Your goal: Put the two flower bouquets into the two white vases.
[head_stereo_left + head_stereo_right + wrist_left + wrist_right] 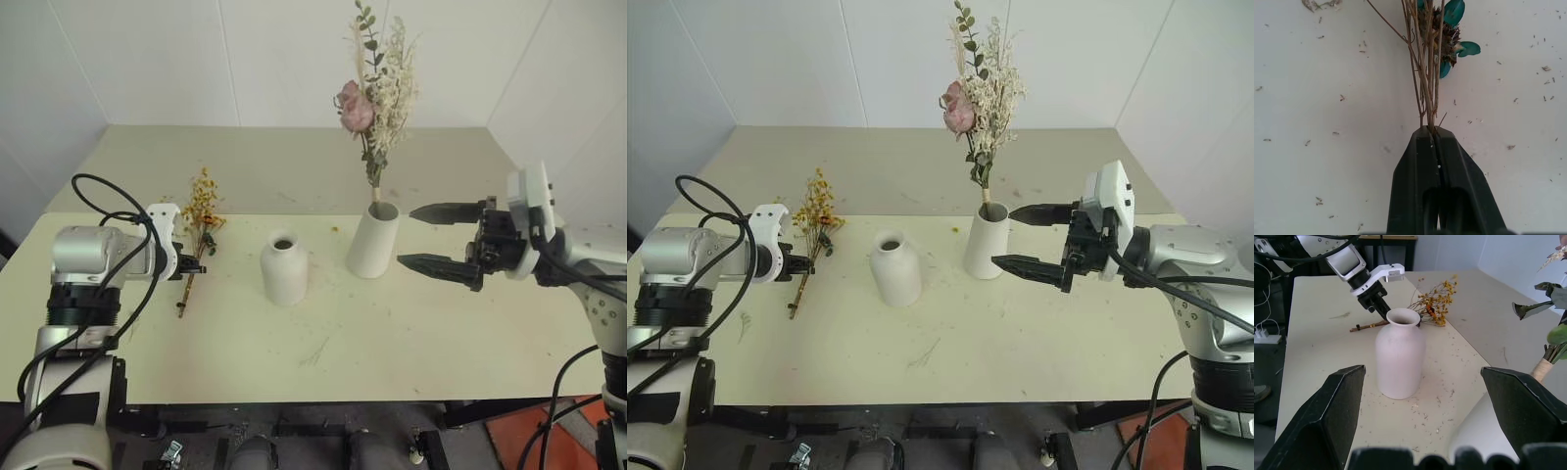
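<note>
The yellow bunch (199, 227) lies flat on the table (392, 343), left of centre in the head views, its blooms toward the far side and its thin brown stems running toward the near edge. The left gripper (190, 263) is clamped on those stems partway along; in its wrist view the two black fingers (1415, 186) press together with the stems coming out from between the tips. Dry crumbs are scattered on the table around the bunch.

Just right of the bunch, near the middle of the frame, stands the short vase (284, 267), upright, its narrow mouth dark and open. It stands apart from the bunch and from the gripper.

Right of it, close by but not touching, the tall vase (373, 240) leans a little to the right. The rose bouquet (374, 93) stands in it, its stems down in the mouth, the pink rose and cream sprigs rising to the upper centre of the frame.

At centre right the right gripper (439, 238) hangs level above the table beside the tall vase, its fingers spread wide and holding nothing.
</note>
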You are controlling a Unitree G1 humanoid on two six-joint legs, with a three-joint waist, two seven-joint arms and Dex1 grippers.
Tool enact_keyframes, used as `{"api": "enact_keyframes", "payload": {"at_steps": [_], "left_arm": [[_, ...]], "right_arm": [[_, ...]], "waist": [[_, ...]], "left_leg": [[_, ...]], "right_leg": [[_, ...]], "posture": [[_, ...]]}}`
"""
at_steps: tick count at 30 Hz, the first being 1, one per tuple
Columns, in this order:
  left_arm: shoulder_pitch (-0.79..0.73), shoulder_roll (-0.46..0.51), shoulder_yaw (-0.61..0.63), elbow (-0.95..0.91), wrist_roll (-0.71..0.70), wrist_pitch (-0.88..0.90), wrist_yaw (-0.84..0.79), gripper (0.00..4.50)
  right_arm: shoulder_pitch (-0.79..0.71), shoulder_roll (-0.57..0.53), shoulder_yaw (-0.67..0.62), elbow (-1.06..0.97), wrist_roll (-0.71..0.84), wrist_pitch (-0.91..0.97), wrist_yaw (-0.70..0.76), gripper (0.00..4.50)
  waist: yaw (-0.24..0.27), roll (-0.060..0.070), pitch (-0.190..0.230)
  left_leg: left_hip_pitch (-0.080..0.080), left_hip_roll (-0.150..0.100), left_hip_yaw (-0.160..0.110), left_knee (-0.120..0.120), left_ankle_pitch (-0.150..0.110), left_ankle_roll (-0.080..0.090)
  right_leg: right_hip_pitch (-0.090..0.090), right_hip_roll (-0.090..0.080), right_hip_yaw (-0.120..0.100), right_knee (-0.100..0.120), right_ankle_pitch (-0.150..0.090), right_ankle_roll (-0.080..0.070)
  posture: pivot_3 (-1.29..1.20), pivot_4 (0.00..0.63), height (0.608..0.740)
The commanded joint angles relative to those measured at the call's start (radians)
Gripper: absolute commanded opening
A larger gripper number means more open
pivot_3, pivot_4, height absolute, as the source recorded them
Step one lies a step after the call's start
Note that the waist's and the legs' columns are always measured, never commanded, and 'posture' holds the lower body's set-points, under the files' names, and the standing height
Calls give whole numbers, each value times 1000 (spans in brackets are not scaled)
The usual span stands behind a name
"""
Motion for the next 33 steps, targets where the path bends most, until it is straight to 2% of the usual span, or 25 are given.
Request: {"api": "enact_keyframes", "payload": {"at_steps": [1,6,9,15,20,26,33], "left_arm": [[44,29,110,-162,-35,-82,-53,42],[142,19,274,-407,-148,-303,-213,42],[170,31,335,-499,-256,-343,-337,42],[167,38,398,-526,-415,-442,-524,42],[101,30,373,-459,-471,-486,-568,42],[2,-56,295,-367,-463,-566,-572,42],[-42,-168,179,-270,-416,-642,-590,42]], "right_arm": [[-2,-4,-43,-30,26,-6,-12,4500],[5,-3,-48,-33,28,-1,-25,4500],[9,2,-49,-36,34,2,-31,4500],[8,5,-43,-36,33,-3,-30,4500],[20,14,-40,-54,38,-6,-44,4500],[44,19,-53,-85,50,-3,-73,4500],[78,16,-76,-126,66,4,-112,4500]], "waist": [[-1,0,0],[4,0,0],[5,0,0],[4,0,0],[4,0,0],[6,0,0],[5,0,0]], "left_leg": [[0,0,0,0,0,0],[0,0,0,1,0,0],[0,0,0,1,0,0],[0,0,0,2,0,0],[0,0,0,2,0,0],[0,0,0,3,0,0],[0,0,0,3,0,0]], "right_leg": [[0,0,0,0,0,0],[0,-1,-1,0,0,0],[1,-1,-1,0,0,0],[1,-1,-1,0,0,0],[1,-1,-1,0,0,0],[2,-1,-1,0,0,1],[2,-1,-1,-1,0,1]], "posture": [[0,150,740],[0,150,740],[0,150,740],[0,150,740],[0,150,740],[0,150,740],[0,150,740]]}}
